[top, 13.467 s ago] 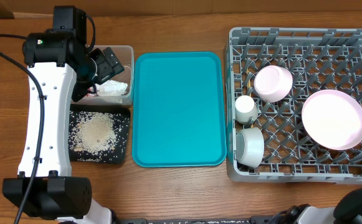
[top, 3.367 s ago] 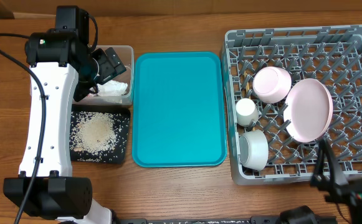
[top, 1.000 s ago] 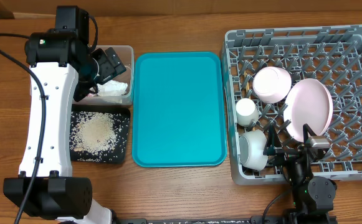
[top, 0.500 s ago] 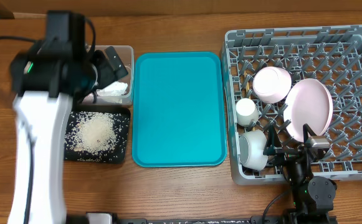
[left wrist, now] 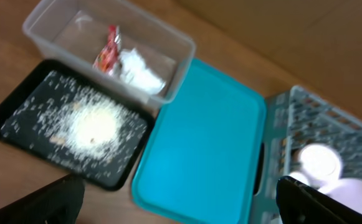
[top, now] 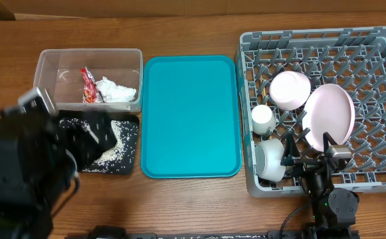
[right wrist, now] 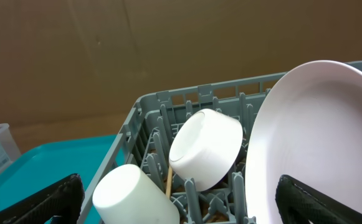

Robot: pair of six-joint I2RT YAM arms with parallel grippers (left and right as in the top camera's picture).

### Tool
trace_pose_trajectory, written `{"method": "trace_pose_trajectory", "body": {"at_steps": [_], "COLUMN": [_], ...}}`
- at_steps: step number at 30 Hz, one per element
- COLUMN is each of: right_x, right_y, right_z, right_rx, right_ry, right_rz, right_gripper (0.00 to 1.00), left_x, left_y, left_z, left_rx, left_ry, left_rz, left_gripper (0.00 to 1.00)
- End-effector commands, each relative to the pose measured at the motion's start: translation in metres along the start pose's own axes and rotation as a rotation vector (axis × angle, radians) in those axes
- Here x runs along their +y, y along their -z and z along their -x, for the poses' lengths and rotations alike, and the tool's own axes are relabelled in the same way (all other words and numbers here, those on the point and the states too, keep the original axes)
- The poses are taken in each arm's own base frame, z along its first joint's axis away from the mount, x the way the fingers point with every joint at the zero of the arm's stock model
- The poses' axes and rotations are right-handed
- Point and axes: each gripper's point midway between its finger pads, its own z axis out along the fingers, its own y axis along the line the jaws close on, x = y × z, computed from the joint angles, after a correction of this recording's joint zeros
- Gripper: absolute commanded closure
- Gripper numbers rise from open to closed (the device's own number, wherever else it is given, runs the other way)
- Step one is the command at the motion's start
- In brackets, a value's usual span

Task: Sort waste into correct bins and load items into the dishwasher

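We see a flat teal rectangular plastic serving tray (top: 191, 116) lying on the brown wooden table (top: 193, 33), and a plain brown cardboard wall (right wrist: 75, 62) behind in the right wrist view.

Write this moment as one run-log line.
tub: wrapper, tissue | black tray: rice | rack: plate, cup, bowls | left tool: open | right tool: open

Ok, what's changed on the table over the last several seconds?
The left arm has pulled back from over the clear tub toward the near-left corner, uncovering the red wrapper and tissue inside. The plate, which lay flat at the right of the rack, now stands tilted beside the pink bowl. The right arm came in to the rack's near edge. Teal tray, rice on the black tray, cup and lower bowl stayed put.
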Motion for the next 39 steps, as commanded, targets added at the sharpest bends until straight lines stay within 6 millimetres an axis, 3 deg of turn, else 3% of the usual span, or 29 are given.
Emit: {"method": "trace_pose_trajectory", "body": {"at_steps": [1,4,9,17,25,30,39], "right_x": [0.0,0.0,0.0,0.0,0.0,0.0,0.0], "right_y": [0.0,0.0,0.0,0.0,0.0,0.0,0.0], "right_z": [-0.001,-0.001,-0.001,-0.001,-0.001,-0.001,-0.001], "right_rx": [-0.006,-0.006,-0.006,-0.006,-0.006,-0.006,-0.006], "right_ry": [0.0,0.0,0.0,0.0,0.0,0.0,0.0], "right_rz": [0.003,0.003,0.003,0.003,0.003,0.003,0.003], "right_gripper": [0.0,0.0,0.0,0.0,0.0,0.0,0.0], "left_x": [0.025,0.039,0.053,0.029,0.01,0.017,0.046], "left_y": [-0.009,-0.019,-0.042,-0.082,-0.085,-0.098,-0.155], "left_z": [-0.031,-0.062,-0.086,-0.079,-0.057,-0.067,-0.103], "left_rx": [0.038,0.081,0.017,-0.246,-0.606,-0.685,-0.637], "left_ry": [-0.009,0.027,0.201,0.216,0.094,0.032,-0.102], "left_rz": [0.055,0.048,-0.006,-0.329,-0.594,-0.608,-0.462], "left_gripper": [0.0,0.0,0.0,0.0,0.0,0.0,0.0]}}
